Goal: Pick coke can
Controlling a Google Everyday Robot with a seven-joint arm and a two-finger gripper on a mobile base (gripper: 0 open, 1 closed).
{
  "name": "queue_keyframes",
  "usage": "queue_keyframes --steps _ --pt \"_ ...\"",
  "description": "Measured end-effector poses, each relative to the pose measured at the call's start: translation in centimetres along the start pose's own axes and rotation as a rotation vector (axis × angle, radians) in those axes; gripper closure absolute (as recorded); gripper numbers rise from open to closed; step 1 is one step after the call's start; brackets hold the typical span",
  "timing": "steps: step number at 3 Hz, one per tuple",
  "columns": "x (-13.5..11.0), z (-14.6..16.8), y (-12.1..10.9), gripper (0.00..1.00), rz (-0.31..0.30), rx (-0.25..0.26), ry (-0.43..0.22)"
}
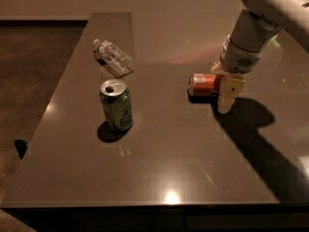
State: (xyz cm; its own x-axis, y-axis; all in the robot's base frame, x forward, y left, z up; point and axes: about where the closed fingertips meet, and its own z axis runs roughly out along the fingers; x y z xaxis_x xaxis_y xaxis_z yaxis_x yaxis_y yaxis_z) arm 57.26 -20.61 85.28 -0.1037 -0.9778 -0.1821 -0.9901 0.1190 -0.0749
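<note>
The coke can (204, 84) is red-orange and lies on its side on the dark table (159, 158), right of centre, with its silver top facing left. My gripper (225, 98) hangs from the pale arm at the upper right. It is low over the table at the can's right end, touching or nearly touching it. Part of the can's right end is hidden behind the gripper.
A green can (116, 105) with an open silver top stands upright left of centre. A clear plastic bottle (113, 58) lies on its side behind it. The table's left edge (48, 105) drops to a dark floor. The arm casts a wide shadow on the right.
</note>
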Motion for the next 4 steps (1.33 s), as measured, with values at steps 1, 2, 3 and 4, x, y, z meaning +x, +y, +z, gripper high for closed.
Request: queue_keyframes --steps 1,2,3,4 --pt "-0.4 -0.2 -0.4 0.39 -0.010 -0.004 0.001" --pt "-0.6 -0.7 -0.4 0.62 -0.023 0.003 0.012" --pt "-1.7 -3.4 0.1 0.85 -0.049 0.019 -0.017" --pt "-3.3 -7.4 0.5 1.00 -0.062 0.047 -0.052"
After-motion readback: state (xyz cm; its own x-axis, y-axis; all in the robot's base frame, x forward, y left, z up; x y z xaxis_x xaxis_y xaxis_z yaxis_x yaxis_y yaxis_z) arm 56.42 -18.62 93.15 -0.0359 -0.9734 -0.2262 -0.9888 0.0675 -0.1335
